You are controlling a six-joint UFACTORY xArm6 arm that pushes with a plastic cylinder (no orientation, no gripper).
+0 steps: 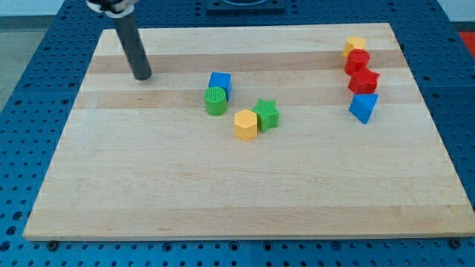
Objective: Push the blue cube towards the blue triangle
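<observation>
The blue cube (220, 83) sits left of the board's middle, touching a green cylinder (215, 101) just below it. The blue triangle (363, 107) lies at the view's right, below a column of blocks. My tip (142, 76) rests on the board at the upper left, well to the left of the blue cube and apart from every block.
A yellow hexagon block (246, 124) and a green star (266, 114) touch each other below right of the cube. At the right, a yellow block (355, 46), a red block (357, 61) and a red star-like block (364, 81) stack in a column above the triangle. The wooden board (237, 193) lies on a blue perforated table.
</observation>
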